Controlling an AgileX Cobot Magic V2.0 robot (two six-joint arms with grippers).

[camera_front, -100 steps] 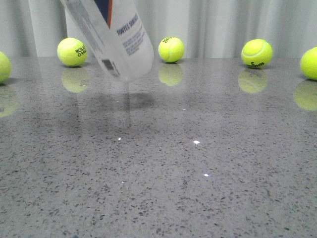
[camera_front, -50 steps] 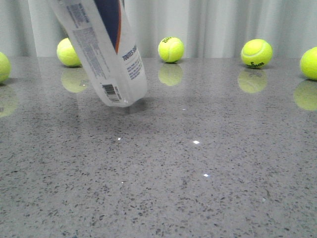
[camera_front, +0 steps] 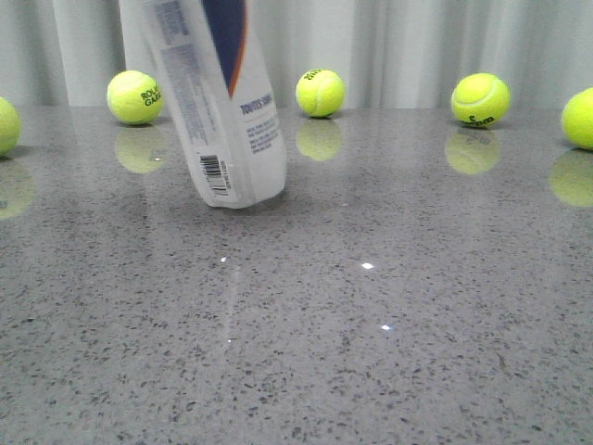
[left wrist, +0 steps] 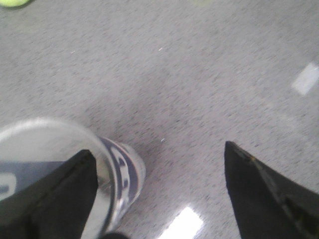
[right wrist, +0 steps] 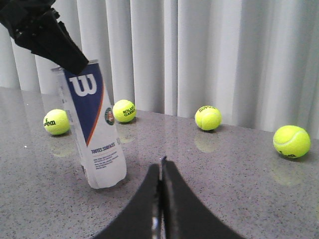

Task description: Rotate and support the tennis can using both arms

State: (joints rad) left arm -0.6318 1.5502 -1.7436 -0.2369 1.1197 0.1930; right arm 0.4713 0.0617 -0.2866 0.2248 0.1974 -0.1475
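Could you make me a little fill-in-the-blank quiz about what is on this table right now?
1. The tennis can is not upright but ____ on the grey table.
2. The right gripper has its fingers ____, away from the can.
3. The left gripper has its fingers spread ____, one finger by the can's top.
4. The big white letter on the can's navy panel is ____.

Missing words: tilted; shut; open; W
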